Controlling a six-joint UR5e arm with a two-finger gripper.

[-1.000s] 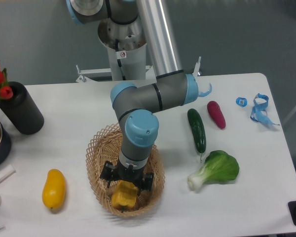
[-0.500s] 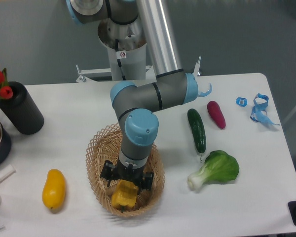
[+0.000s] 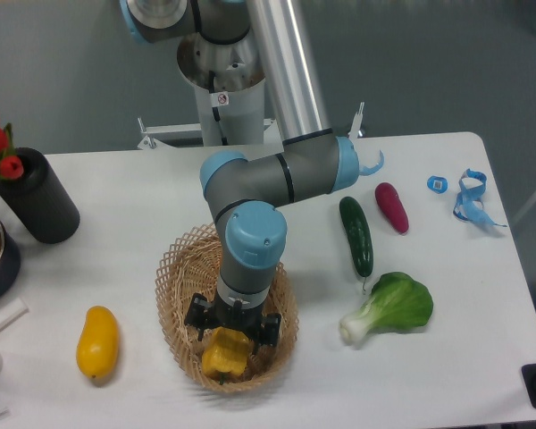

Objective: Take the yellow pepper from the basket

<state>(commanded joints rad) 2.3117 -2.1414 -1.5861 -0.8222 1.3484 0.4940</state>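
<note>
— Where the scene is itemised from the left, what is listed?

— Item: smooth yellow fruit (image 3: 97, 340), on the table (image 3: 482, 295), well left of the basket (image 3: 174, 304). Item: yellow pepper (image 3: 225, 351), low in the basket's near half. Item: gripper (image 3: 230, 329), set directly over the pepper, fingers at either side; a firm closure cannot be told.

— What is recorded as changed?

— Almost nothing: over the last second the wrist is shifted marginally, the pepper is unmoved. A grasp being settled is judged; lifting is not yet begun. Item: cucumber (image 3: 355, 235), right.
</note>
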